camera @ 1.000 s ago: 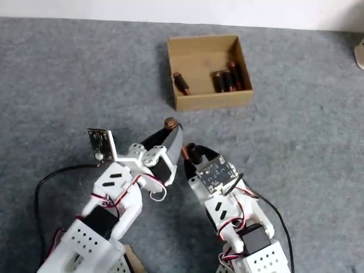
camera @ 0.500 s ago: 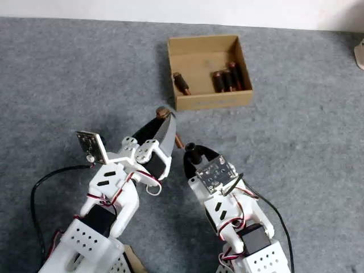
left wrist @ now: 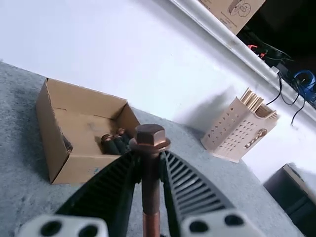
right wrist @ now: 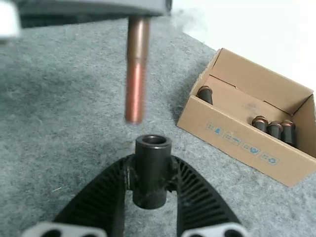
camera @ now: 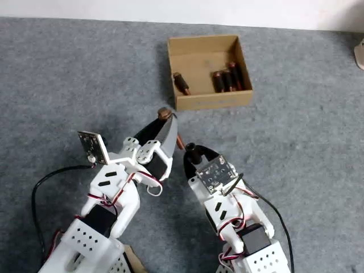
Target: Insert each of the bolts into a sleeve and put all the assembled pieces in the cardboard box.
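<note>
Left gripper (left wrist: 148,160): clamped on the bolt (left wrist: 151,148) just under the hex head, shank hanging down past the fingertips. Right gripper (right wrist: 150,180): pinched around the dark sleeve (right wrist: 152,165), held upright with the open bore facing up.

From above: bolt (camera: 172,128) tilted, head toward the cardboard box (camera: 213,101), tip pointing down at the sleeve (camera: 192,150). Close to the sleeve but apart from it, not yet entered. From the right wrist camera: tip hanging above the bore and offset to one side of it, with the 2 long axes near parallel but not in line.

Next move, as a judgement: shift the tip over the bore, line up the 2 axes, then lower straight in. Probably easiest done with the left arm, keeping the right as a fixed holder. Likely risk: tip catching the rim and skewing the sleeve in its grip.

Already in the box: 4 assembled pieces (camera: 226,79), 3 side by side, 1 apart.
</note>
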Controlling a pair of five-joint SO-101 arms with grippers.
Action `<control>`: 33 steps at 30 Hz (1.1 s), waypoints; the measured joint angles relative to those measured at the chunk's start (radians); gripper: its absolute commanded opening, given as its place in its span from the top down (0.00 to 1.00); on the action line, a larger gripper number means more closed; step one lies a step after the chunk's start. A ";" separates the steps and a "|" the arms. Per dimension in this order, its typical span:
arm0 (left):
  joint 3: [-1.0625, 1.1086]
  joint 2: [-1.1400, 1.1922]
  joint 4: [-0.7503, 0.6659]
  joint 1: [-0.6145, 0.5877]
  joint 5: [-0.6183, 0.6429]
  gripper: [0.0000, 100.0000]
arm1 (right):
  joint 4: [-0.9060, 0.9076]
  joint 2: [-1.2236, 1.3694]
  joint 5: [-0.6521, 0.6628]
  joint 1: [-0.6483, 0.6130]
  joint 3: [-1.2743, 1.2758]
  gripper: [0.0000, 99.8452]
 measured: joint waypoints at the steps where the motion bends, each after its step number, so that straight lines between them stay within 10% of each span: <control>1: 0.000 0.000 -0.017 -0.002 0.000 1.00 | 0.000 0.000 0.000 0.000 0.000 1.00; 33: 0.043 0.011 -0.046 0.026 0.002 1.00 | 0.000 0.000 0.000 -0.055 0.000 1.00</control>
